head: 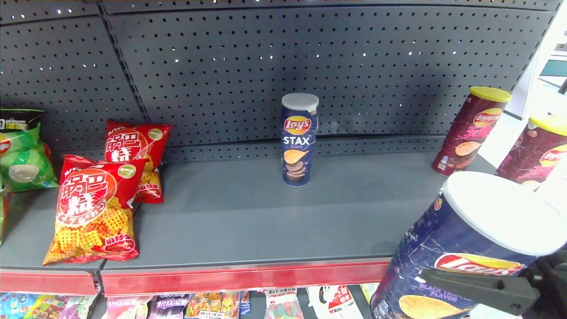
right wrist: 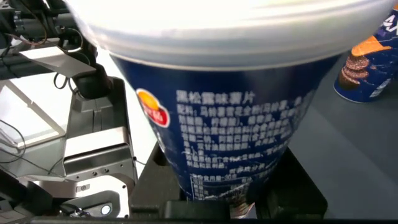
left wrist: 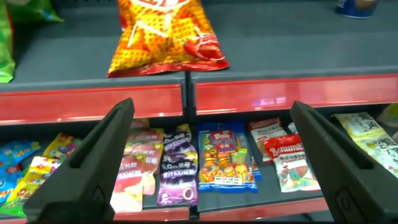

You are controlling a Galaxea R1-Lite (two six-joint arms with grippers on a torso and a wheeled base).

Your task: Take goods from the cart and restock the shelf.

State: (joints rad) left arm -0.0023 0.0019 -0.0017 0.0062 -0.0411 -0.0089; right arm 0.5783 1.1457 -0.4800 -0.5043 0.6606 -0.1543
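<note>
**Second can in hand, shelf space waiting**

Grey perforated back panelling rises behind a flat grey shelf board [head: 248, 212] edged with a red front rail. At the centre of the head view, one tall dark-blue cardboard chip can with a pale grey lid [head: 300, 139] stands upright, its label turned outward, probably as a display facing for shoppers. Bare board lies on both sides of it.

In the lower right of the head view, the right gripper [head: 469, 283] is clamped on a matching dark-blue chip can with a white plastic lid [head: 460, 248]. This can is not yet on the shelf and is held in front of the rail. It leans, with the lid tipped toward the upper right. A dark finger crosses the middle of the body, a hold that likely leaves the base free to be set down. Its wall shows a red-and-yellow logo, a chip picture and white print.

The left gripper [left wrist: 211, 162] hangs with its jaws spread wide and nothing between them, facing the red rail and the small coloured snack packets [left wrist: 224, 158] on the shelf below, seemingly parked clear of the work.

Two maroon cans with yellow lids [head: 471, 130] stand at the right edge, and red crinkly snack bags [head: 95, 208] lie at the left.
</note>
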